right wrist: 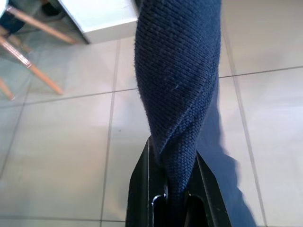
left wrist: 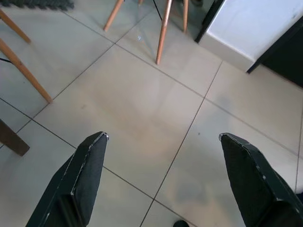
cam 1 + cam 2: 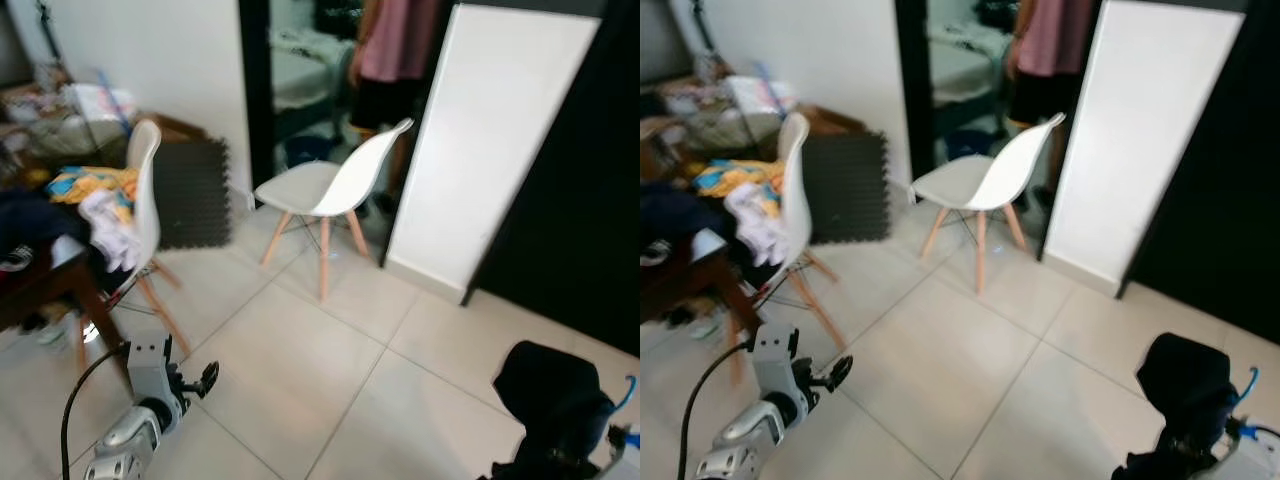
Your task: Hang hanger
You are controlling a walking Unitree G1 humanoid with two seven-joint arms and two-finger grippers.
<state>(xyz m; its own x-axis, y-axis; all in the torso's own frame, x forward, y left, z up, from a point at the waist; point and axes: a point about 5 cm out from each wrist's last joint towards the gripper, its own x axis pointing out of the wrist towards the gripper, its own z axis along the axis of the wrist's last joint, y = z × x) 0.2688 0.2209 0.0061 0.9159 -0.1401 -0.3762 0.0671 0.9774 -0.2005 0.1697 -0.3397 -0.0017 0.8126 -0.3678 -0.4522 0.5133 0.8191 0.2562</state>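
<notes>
My right gripper (image 1: 173, 165) is shut on a dark navy knitted garment (image 1: 177, 75), which drapes over it as a dark bundle (image 3: 552, 395) at the lower right of the head views. My left gripper (image 2: 163, 146) hangs low at the lower left, open, with bare floor tiles between its fingers (image 2: 87, 165). The left arm (image 3: 150, 395) shows above the tiles near a chair leg. I cannot make out a hanger in any view.
A white chair (image 3: 335, 185) stands mid-room before a dark doorway where a person (image 3: 395, 50) in a pink top stands. Another white chair (image 3: 145, 200) heaped with clothes sits left beside a cluttered wooden table (image 3: 45, 275). A white section of wall stands at right.
</notes>
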